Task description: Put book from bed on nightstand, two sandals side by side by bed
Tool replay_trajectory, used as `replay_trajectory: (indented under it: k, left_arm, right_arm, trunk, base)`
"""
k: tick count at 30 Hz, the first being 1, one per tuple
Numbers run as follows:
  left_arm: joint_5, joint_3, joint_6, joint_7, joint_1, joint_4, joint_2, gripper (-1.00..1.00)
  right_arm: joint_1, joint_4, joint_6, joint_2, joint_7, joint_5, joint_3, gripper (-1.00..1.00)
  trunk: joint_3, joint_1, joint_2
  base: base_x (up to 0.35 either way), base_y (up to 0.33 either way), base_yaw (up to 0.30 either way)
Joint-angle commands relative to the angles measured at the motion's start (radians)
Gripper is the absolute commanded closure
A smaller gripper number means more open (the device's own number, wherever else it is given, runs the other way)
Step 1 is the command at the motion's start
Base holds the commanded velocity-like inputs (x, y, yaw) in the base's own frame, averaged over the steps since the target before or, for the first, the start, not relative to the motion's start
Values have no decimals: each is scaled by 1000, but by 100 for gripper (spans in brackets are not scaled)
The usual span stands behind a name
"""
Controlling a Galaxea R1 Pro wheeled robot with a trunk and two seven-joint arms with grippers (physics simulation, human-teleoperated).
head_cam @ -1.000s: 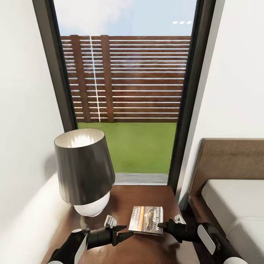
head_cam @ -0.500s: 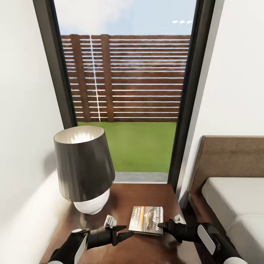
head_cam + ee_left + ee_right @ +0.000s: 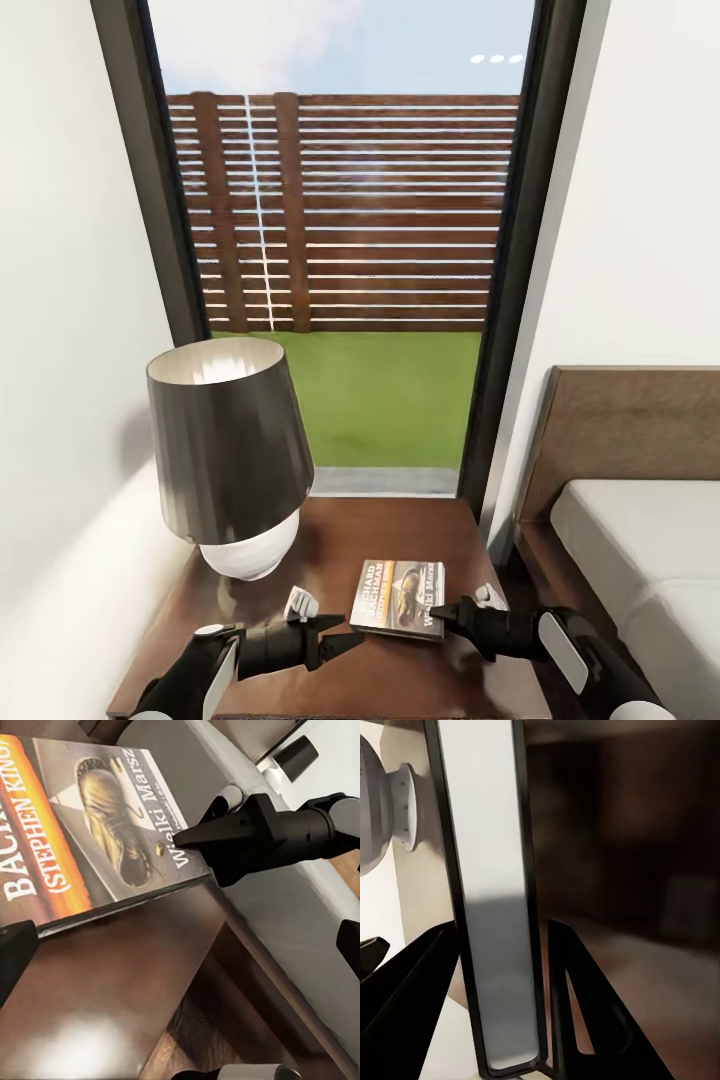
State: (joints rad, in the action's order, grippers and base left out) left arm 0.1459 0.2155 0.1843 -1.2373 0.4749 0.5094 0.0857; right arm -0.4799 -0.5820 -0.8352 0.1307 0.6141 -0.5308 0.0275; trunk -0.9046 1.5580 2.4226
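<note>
On the dark reddish-brown nightstand (image 3: 400, 530), the thin black-and-orange paperback book (image 3: 399, 598) is lying flat, right gripper (image 3: 446, 613) pinching its edge, left gripper (image 3: 345, 634) sitting open just beside it.

Black forearms, white wrist bands, tapered black jaws.

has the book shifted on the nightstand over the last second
No. The book keeps its place on the nightstand beside the lamp; only the camera shifted slightly.
</note>
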Motion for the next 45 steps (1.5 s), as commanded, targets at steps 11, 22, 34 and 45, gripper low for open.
replay_trajectory:
  k: [11,22,34,45]
  left_arm:
    - [9,8,11,-7,1,1,1,-100]
    - [9,9,11,-7,1,1,1,-100]
    - [9,8,11,-7,1,1,0,-100]
    - [9,8,11,-7,1,1,0,-100]
  right_arm:
    - [0,1,1,0,3,18,2,100]
    - [0,1,1,0,3,18,2,100]
    - [0,1,1,0,3,18,2,100]
    - [0,1,1,0,3,18,2,100]
  trunk:
    - [-1,0,0]
    - [-1,0,0]
    - [8,-12,-21]
    - [8,-12,-21]
  base:
    - [0,0,0]
    - [0,0,0]
    - [0,0,0]
    - [0,0,0]
